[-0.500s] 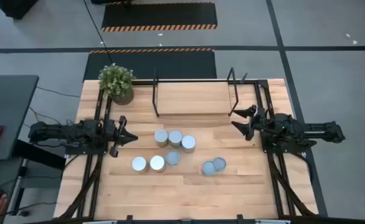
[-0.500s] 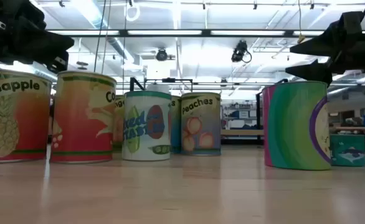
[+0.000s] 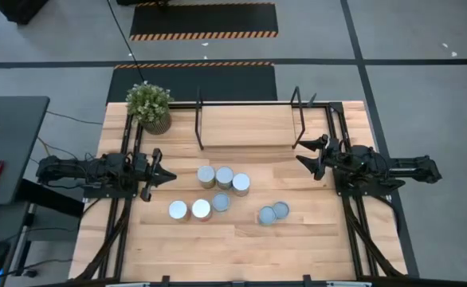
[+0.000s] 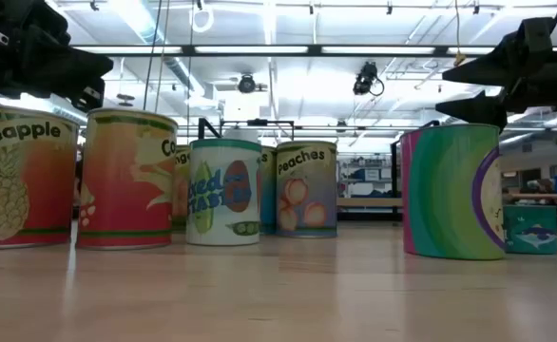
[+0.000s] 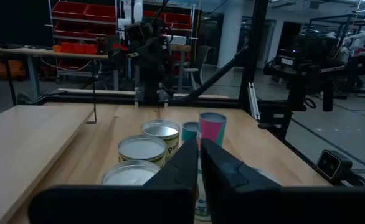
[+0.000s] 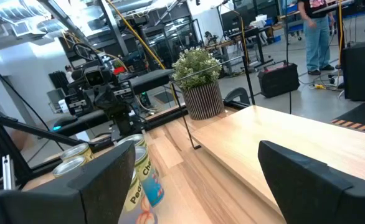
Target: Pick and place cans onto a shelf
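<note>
High view: the left gripper [image 3: 166, 176] of the dark left arm hovers over the left side of the large light wooden tabletop [image 3: 241, 251], its two dark fingers nearly together at a point and holding nothing. In the left wrist view those fingers [image 5: 218, 168] nearly meet, with a narrow gap between them. The right gripper [image 3: 304, 152] of the dark right arm sits near the right end of the shelf, its fingers spread partway apart and empty; the right wrist view shows a wide gap between its fingers [image 6: 313, 177], with bare board seen through it.

The eight small metal cans with round silver-white or grey-blue tops stand in the middle of the table, between the two grippers and touched by neither. A row of three cans [image 3: 223, 178] lies nearest the left gripper's tip, just beyond it. A second group of three cans [image 3: 201, 209] stands closer to the front edge, and a pair of grey-blue-topped cans [image 3: 273, 213] stands to the right, well apart from the right gripper.

The low shelf [image 3: 249, 126], thin black metal end frames with a light wooden board between, stands at the back of the table with no can on it. A potted green plant [image 3: 149, 107] stands beside its left end.
</note>
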`<move>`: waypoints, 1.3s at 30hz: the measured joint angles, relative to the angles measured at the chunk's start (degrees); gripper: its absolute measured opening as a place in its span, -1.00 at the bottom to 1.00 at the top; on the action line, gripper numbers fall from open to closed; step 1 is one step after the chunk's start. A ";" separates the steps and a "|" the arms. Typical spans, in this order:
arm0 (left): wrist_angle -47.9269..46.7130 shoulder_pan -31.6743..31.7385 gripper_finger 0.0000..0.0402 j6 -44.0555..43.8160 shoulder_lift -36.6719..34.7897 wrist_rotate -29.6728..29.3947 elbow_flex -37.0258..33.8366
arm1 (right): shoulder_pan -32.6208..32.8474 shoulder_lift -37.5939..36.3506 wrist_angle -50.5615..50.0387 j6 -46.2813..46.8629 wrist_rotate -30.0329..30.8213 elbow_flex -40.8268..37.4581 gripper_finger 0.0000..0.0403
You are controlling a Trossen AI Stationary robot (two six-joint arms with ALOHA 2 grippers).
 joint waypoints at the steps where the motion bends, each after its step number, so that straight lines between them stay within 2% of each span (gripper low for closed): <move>1: 0.01 0.00 -0.88 0.01 0.00 0.00 0.00 | 0.00 0.02 -0.02 0.00 0.00 0.00 0.72; 34: 0.14 0.00 -0.88 -0.39 0.00 0.01 -0.02 | 0.00 0.01 -0.01 -0.01 -0.01 0.00 0.72; 37: 3.38 0.02 -0.88 -1.94 0.00 -2.25 -0.01 | 0.02 0.04 1.51 -0.02 0.08 0.00 0.72; 39: 5.35 0.04 -0.88 -7.02 0.00 -4.57 -0.01 | 0.00 0.00 4.85 -0.01 0.31 0.01 0.72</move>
